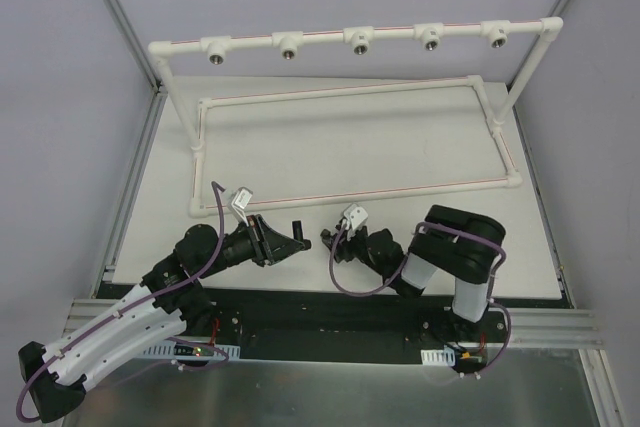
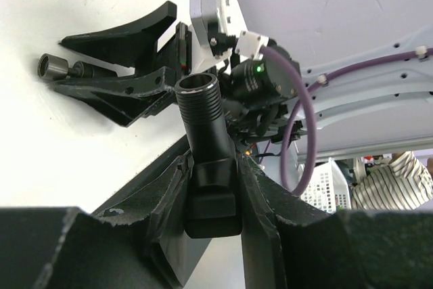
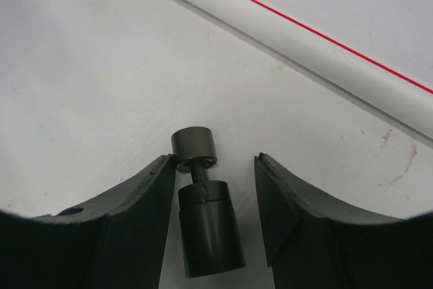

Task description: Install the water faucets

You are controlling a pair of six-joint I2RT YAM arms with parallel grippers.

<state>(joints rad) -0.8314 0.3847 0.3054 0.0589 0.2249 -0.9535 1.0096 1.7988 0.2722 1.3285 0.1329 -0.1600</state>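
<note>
My left gripper (image 1: 272, 240) is shut on a black faucet (image 2: 206, 147). Its threaded mouth (image 2: 197, 91) sticks out past the fingertips, and it is held well above the table (image 1: 330, 147), pointing to the back. My right gripper (image 3: 213, 160) is open, low over the table. A second black faucet (image 3: 205, 225), a stubby cylinder with a thin neck and a round cap, lies between its jaws. It touches the left finger (image 3: 152, 194) and is apart from the right finger. The left wrist view shows this gripper (image 2: 115, 65) and this faucet (image 2: 54, 67) facing my left gripper, close by.
A raised white pipe rail (image 1: 320, 37) with several metal-threaded fittings (image 1: 359, 40) runs across the back. A rectangular white pipe frame (image 1: 345, 93) with red lines lies on the table beneath it; one of its pipes (image 3: 304, 42) passes just beyond my right gripper.
</note>
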